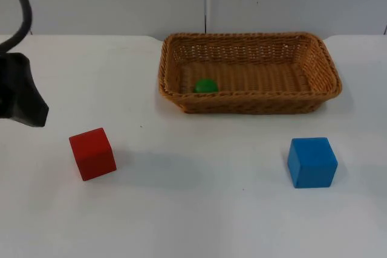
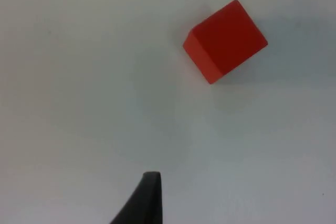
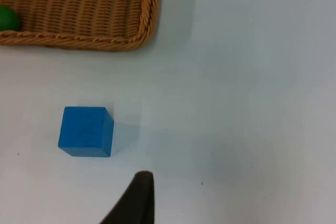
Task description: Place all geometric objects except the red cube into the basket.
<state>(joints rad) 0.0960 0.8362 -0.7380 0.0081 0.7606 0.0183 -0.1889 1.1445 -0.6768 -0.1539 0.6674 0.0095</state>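
My left tool (image 1: 21, 98) hangs at the far left edge of the desk (image 1: 199, 209), up and left of the red cube (image 1: 92, 153), which sits alone on the near left; my left wrist camera looks down on that cube (image 2: 226, 40) with one fingertip (image 2: 149, 195) short of it, and I cannot tell whether this tool is released or clenched. The basket (image 1: 181, 98) stands at the far middle with the green piece (image 1: 206, 86) inside by its near wall. The blue cube (image 1: 312, 162) lies on the near right, clear of the basket; my right wrist camera sees it (image 3: 86, 131) just beside a fingertip (image 3: 137, 198), and the right tool's state I cannot tell either.
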